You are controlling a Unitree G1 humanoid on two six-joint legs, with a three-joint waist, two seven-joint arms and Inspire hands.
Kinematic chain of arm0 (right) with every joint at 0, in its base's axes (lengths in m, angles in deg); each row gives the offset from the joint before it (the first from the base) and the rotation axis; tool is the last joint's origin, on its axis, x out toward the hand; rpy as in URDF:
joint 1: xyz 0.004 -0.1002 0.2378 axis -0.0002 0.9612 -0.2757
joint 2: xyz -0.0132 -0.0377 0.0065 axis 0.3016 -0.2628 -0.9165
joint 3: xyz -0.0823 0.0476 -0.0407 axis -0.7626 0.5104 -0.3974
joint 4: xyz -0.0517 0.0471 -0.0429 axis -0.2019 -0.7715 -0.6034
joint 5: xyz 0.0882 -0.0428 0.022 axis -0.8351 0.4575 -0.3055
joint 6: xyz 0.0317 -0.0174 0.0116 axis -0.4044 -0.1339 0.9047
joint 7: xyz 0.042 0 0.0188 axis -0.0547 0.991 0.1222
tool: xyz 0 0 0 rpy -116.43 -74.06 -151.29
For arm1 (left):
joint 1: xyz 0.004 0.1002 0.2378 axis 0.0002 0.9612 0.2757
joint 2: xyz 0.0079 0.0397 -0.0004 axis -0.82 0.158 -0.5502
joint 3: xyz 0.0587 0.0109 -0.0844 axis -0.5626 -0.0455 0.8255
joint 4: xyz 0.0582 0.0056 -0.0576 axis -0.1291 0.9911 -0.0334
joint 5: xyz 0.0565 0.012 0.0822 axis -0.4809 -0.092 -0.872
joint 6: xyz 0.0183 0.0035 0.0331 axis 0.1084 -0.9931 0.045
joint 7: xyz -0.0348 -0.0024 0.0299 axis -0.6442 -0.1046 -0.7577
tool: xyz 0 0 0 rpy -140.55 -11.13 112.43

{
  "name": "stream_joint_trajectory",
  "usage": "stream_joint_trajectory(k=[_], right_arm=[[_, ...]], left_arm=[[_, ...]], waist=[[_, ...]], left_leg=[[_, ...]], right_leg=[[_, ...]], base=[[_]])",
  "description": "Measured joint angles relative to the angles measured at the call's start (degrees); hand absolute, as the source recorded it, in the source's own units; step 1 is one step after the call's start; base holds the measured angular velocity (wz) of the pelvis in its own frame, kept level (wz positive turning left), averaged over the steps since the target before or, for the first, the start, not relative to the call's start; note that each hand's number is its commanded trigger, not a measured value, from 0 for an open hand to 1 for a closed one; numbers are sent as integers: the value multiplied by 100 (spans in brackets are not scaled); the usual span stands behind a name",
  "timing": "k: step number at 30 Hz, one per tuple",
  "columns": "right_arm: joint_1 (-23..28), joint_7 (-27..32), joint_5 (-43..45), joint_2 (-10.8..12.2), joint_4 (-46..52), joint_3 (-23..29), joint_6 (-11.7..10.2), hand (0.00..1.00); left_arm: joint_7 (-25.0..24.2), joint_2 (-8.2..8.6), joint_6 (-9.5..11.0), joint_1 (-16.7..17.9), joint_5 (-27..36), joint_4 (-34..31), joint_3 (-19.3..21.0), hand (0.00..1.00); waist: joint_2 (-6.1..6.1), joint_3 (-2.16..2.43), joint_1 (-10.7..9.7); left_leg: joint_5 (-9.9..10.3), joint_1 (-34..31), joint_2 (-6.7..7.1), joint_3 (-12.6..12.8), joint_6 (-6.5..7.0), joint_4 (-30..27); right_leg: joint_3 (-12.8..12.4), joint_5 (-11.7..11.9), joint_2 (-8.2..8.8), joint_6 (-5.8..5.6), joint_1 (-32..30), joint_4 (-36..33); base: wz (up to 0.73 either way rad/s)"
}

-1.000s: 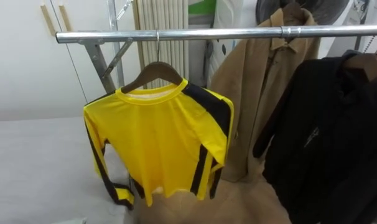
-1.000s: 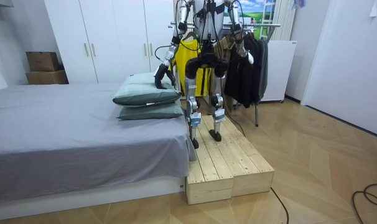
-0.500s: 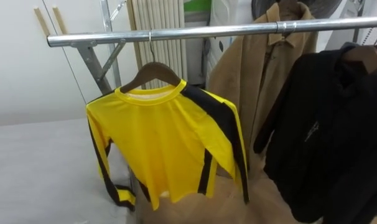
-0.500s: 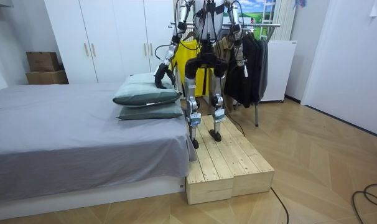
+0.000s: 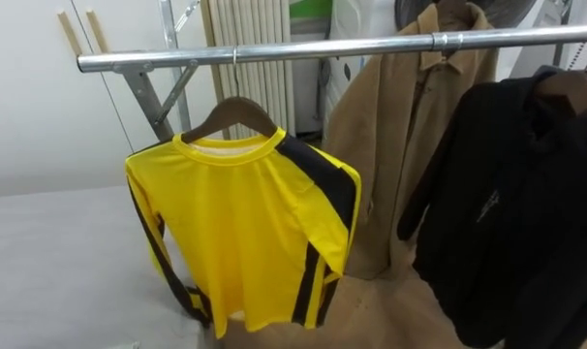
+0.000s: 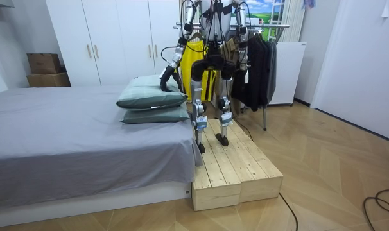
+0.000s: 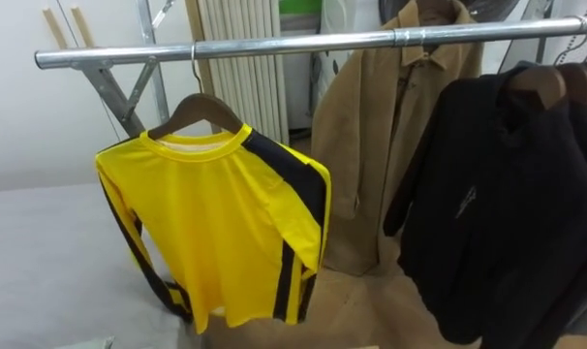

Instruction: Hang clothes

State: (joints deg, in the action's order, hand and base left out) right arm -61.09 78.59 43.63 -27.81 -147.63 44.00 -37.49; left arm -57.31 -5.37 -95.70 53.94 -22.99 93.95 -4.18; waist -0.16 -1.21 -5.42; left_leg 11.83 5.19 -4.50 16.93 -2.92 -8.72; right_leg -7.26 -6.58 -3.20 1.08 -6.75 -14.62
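In the room view my left hand [image 6: 164,81] hangs by the pillows [image 6: 151,97] and my right hand [image 6: 243,64] by the dark clothes; I can't tell either's grip. The yellow shirt [image 5: 245,228] hangs by its hanger [image 5: 231,110] on the rail [image 5: 323,47], at 9 o'clock from the tan coat [image 5: 400,145]. The chest mark on the black jacket [image 5: 516,194] is unreadable.

Stands upright on the wooden platform [image 6: 236,170] at centre frame, back to the camera. Faces the clothes rack [image 6: 271,26] at upper centre, with a yellow shirt [image 6: 189,58] and dark garments [image 6: 259,70] hanging there. Holds the left hand [image 6: 164,82] just above the pillows [image 6: 151,99] on the grey bed [image 6: 66,141] at left.
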Motion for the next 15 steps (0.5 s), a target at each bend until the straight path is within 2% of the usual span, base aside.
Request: stream_joint_trajectory(k=[8,15], right_arm=[[-80,-12,17,5,-81,-22,4,0],[-132,-72,52,-10,-176,-54,4,0]], left_arm=[[300,26,1,-11,532,17,-84,0],[442,26,2,-94,645,107,-188,0]], waist=[[22,3,54],[15,2,96]], left_leg=[[0,8,-2,-18,0,-1],[0,3,-2,-81,0,-1]], right_leg=[[23,0,1,0,16,10],[73,5,2,8,22,23]], base=[[0],[0]])
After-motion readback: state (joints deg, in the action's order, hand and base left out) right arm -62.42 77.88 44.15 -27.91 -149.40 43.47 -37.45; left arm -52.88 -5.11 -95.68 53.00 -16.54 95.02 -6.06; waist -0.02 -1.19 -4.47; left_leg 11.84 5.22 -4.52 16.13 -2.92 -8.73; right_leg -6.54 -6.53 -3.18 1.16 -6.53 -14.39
